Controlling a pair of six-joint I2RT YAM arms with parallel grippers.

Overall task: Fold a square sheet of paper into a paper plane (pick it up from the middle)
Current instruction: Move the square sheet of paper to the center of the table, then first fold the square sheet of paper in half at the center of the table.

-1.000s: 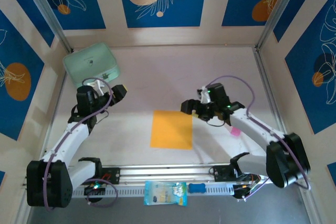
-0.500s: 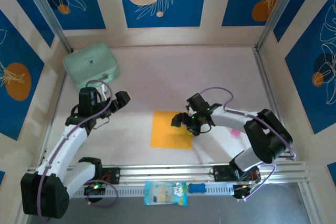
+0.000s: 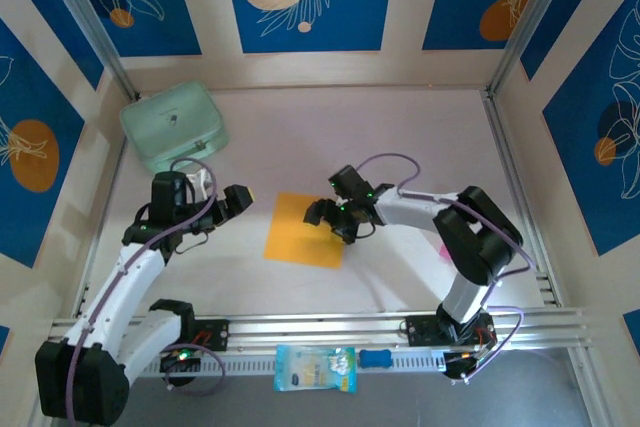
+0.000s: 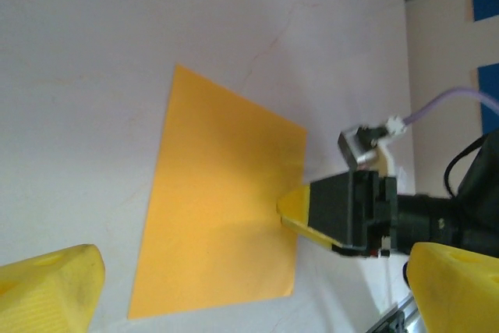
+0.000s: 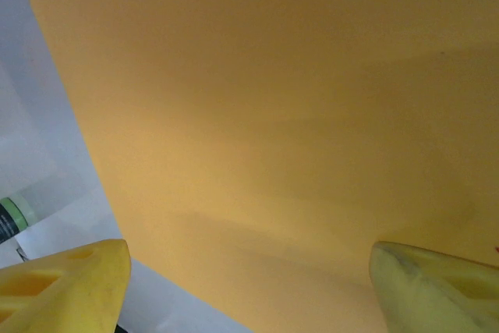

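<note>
The square sheet of paper point(image 3: 298, 231) lies flat on the table, orange-yellow and turned slightly askew. My right gripper point(image 3: 330, 219) is open and low over the sheet's right edge. In the left wrist view one of its yellow fingertips point(image 4: 295, 207) touches that edge of the paper point(image 4: 222, 224). From the right wrist, the paper point(image 5: 273, 115) spreads close beneath the open right gripper point(image 5: 249, 286). My left gripper point(image 3: 232, 199) hangs open to the left of the sheet, apart from it, and in its own view the left gripper point(image 4: 249, 294) holds nothing.
A mint-green rounded case point(image 3: 173, 125) sits at the back left corner. A pale blue packet point(image 3: 315, 367) lies on the front rail between the arm bases. A small pink thing point(image 3: 443, 247) shows beside the right arm. Walls close in the table on three sides.
The right arm swung left onto the sheet, and the sheet slid left and away, turning a little. The left gripper drifted slightly nearer and rightward, staying open.
</note>
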